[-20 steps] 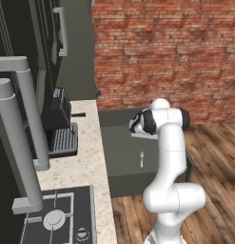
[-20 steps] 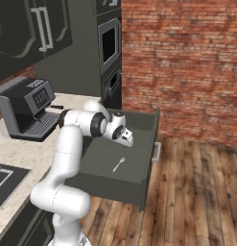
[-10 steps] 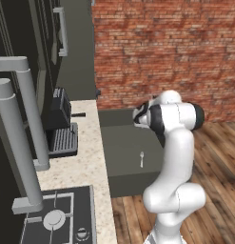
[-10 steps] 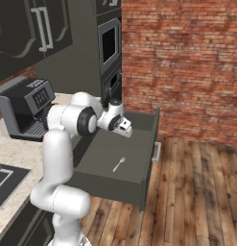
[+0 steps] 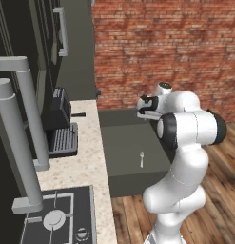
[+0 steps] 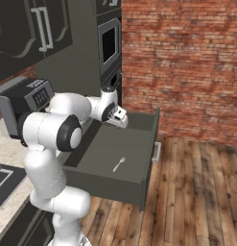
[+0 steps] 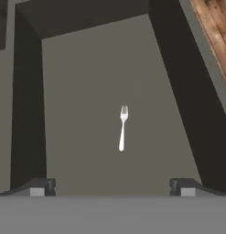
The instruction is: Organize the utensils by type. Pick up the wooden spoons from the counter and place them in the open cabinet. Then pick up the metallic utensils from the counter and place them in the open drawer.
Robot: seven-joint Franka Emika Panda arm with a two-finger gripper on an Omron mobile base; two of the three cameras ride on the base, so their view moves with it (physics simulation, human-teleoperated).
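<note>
Your end effector (image 7: 112,187) hangs open and empty above the drawer (image 6: 148,169); leave the fork (image 7: 122,128) lying mid-floor.

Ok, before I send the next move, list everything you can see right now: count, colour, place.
small silver fork: one, silver, lying flat on the drawer bottom, nothing touching it
wide shallow dark grey drawer: one, dark grey, pulled open over the floor
beige speckled stone countertop: one, beige, left of the drawer
coffee machine: one, black, on the countertop near the wall
coffee machine handle: one, dark, sticking out from the machine above the countertop
hob: one, black, set in the near countertop
built-in oven: one, dark, in the tall unit
brick wall: red, behind the drawer
wooden floor: brown planks
gripper: one, open, empty, above the drawer
</note>
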